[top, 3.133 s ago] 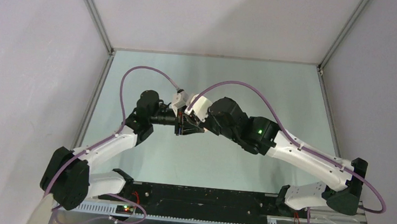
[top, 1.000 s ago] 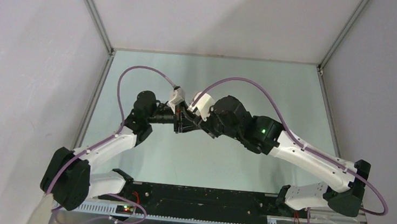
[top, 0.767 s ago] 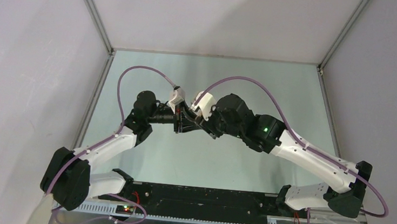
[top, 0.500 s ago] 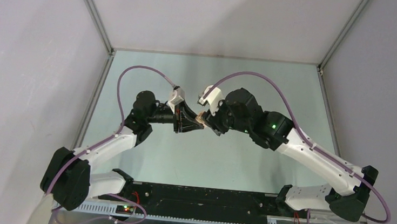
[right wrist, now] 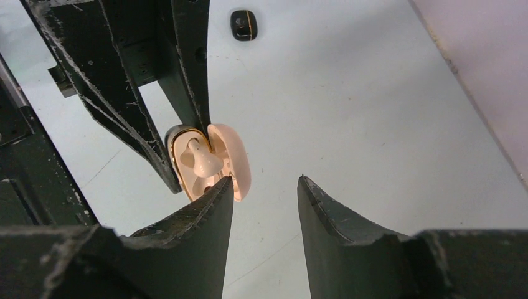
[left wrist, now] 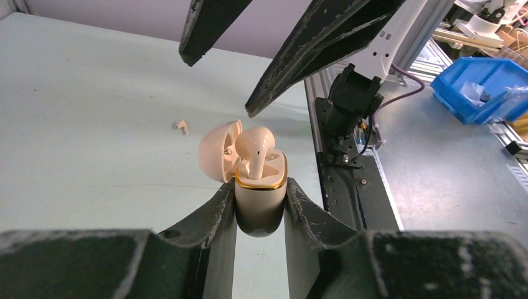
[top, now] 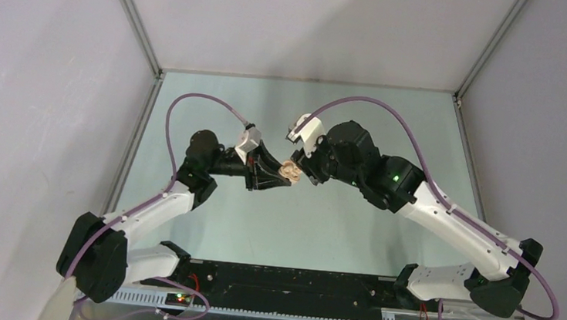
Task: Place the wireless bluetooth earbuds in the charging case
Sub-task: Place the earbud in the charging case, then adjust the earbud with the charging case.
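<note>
My left gripper (left wrist: 260, 187) is shut on a cream charging case (left wrist: 260, 205) with a gold rim and holds it above the table. Its lid (left wrist: 218, 151) stands open to the left. One off-white earbud (left wrist: 254, 147) sits in the case with its head sticking up. The case also shows in the top view (top: 289, 171) and the right wrist view (right wrist: 198, 163). My right gripper (right wrist: 264, 187) is open and empty, just right of the case and apart from it. A second off-white earbud (left wrist: 180, 126) lies on the table. No black earbuds are in view.
A small closed black case (right wrist: 243, 25) with a gold band lies on the table beyond the left gripper's fingers (right wrist: 190, 68). The black base rail (top: 293, 281) runs along the near edge. A blue bin (left wrist: 482, 87) stands off the table.
My right gripper has pulled back to the right, away from the case, with its jaws open. The off-white earbud stays in the case. My left gripper has kept its hold.
</note>
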